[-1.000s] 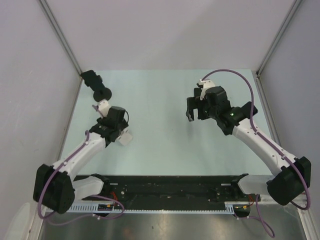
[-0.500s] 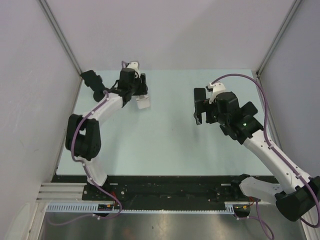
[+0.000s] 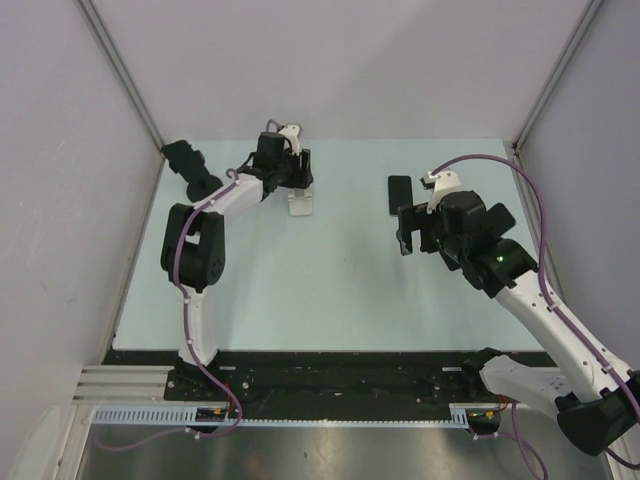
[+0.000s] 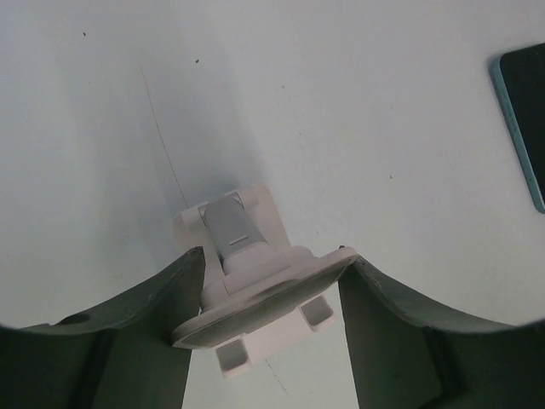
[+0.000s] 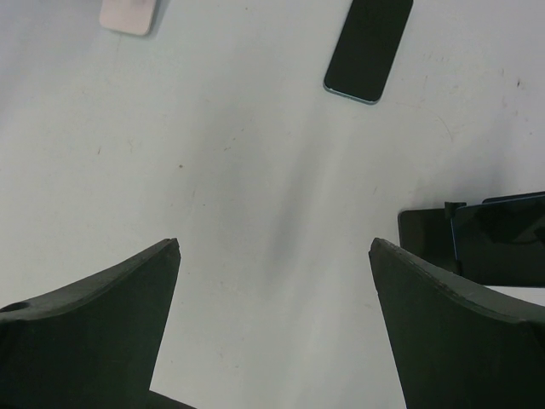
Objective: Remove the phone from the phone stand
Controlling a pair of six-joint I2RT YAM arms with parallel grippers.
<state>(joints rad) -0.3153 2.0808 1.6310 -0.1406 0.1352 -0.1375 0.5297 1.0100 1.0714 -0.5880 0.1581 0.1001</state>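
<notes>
The phone [image 3: 399, 194] is a dark slab with a teal edge, lying flat on the pale green table [image 3: 330, 270]. It also shows in the right wrist view [image 5: 369, 47] and at the right edge of the left wrist view [image 4: 526, 115]. The white phone stand [image 3: 300, 204] holds no phone. My left gripper [image 3: 295, 185] is shut on the stand's plate [image 4: 260, 298], both fingers against its edges. My right gripper [image 3: 408, 238] is open and empty [image 5: 274, 247], just nearer than the phone and apart from it.
A black mount-like object [image 3: 190, 165] sits at the table's far left corner. A dark flat object with a bluish edge [image 5: 485, 243] shows at the right edge of the right wrist view. The enclosure walls stand close on both sides.
My left arm swung from the near left to the far middle, carrying the white stand. My right gripper stayed open and moved a little to the right; the phone still lies flat.
</notes>
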